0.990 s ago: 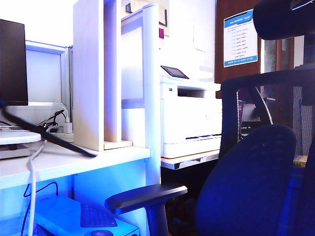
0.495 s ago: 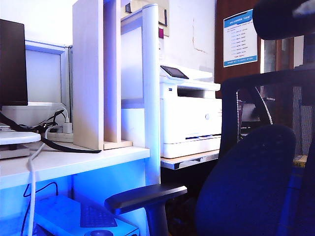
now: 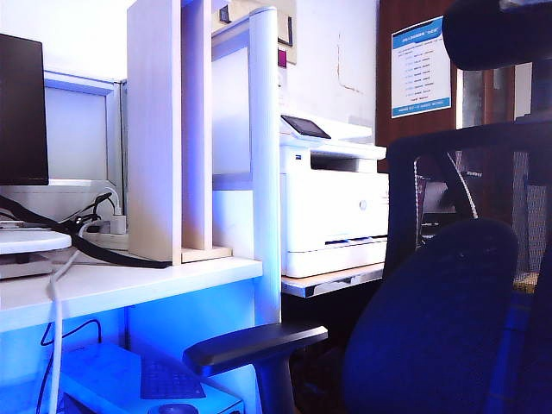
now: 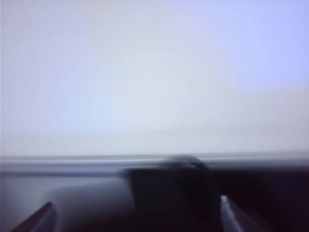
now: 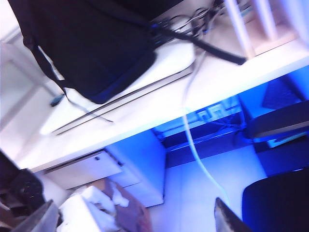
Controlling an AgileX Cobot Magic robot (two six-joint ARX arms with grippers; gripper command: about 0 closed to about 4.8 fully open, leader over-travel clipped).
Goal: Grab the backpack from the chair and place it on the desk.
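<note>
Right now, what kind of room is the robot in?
Most likely an office. There is a white desk with a monitor, a printer and a black swivel chair. A backpack lies on the desk.

That dark backpack strap (image 3: 112, 256) is settling flat now, drooping along the surface (image 3: 129, 285) over to the divider panel (image 3: 155, 129) rather than stretching taut in a straight diagonal line like a second ago.
</note>
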